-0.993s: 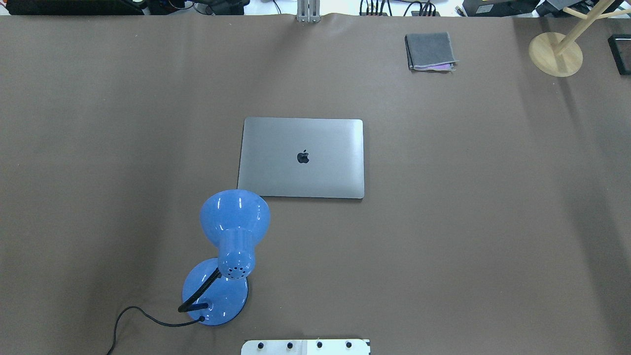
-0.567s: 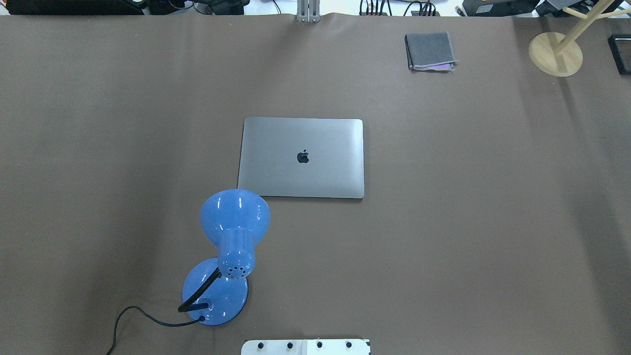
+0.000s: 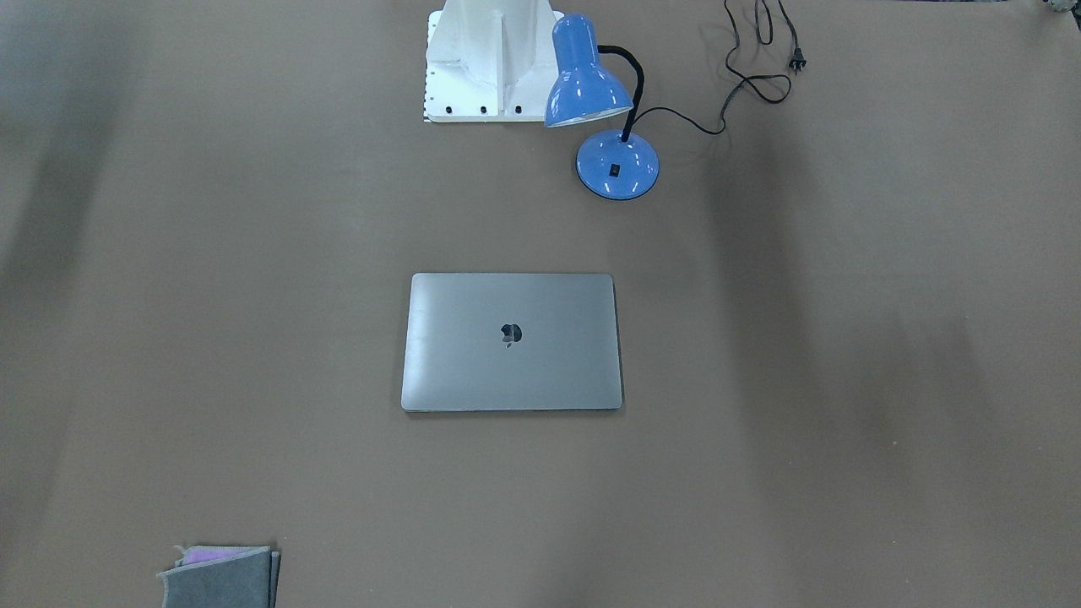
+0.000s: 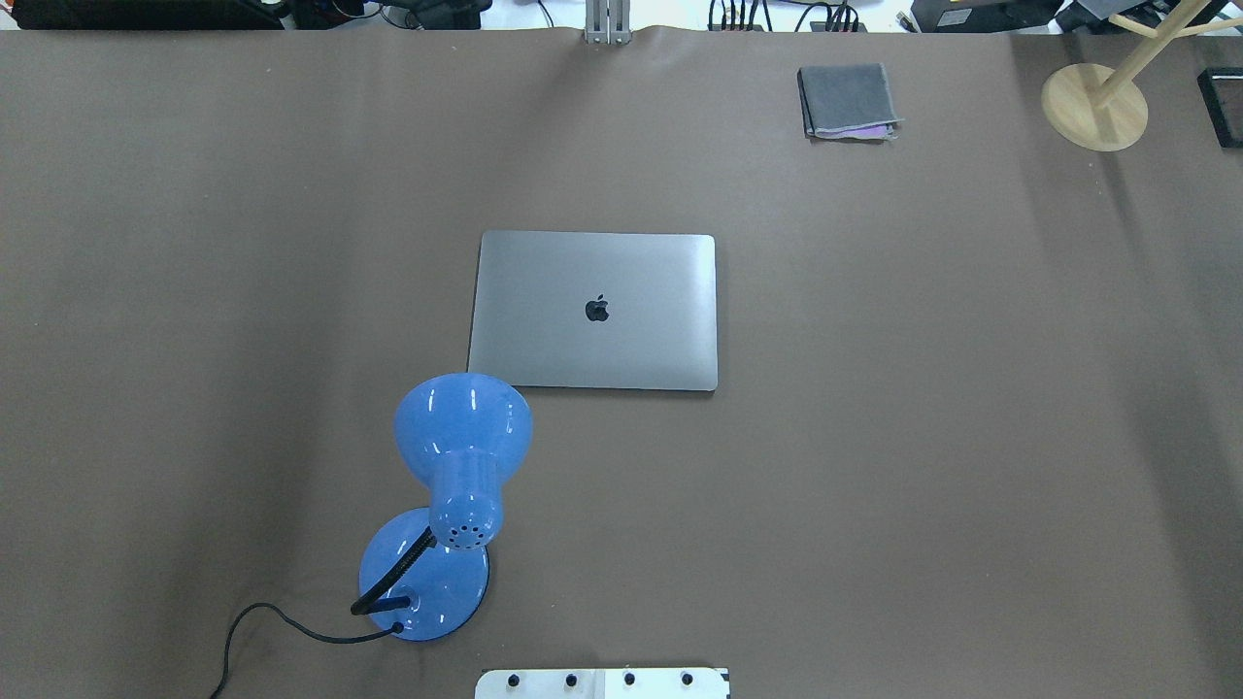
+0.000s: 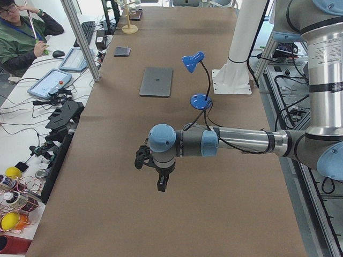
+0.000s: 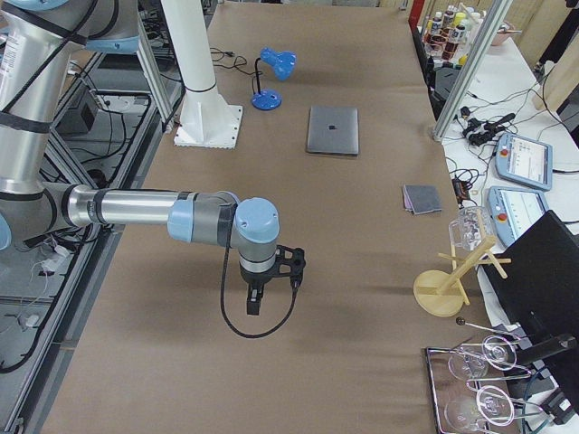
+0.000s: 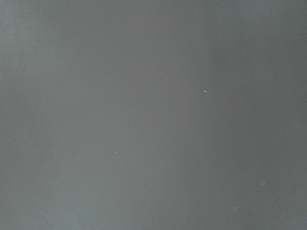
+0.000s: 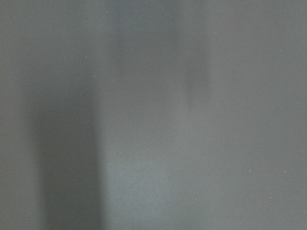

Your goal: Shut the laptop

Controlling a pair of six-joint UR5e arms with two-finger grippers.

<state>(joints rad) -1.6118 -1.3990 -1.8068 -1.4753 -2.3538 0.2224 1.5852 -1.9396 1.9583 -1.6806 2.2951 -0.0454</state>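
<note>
Lying lid-up on the table [image 4: 874, 437], the slim space-grey metal laptop [image 4: 594, 311] looked closed, hence left claw [image 5: 160, 186] and right claw [image 6: 252, 306] hung well clear, grip state untellable.

apple logo [image 4: 597, 309] on closed laptop [image 4: 544, 335] lid

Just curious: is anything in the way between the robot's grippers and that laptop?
Nothing visible: bare table lies between the left gripper, the right gripper and the closed laptop; the blue lamp stands aside.
</note>
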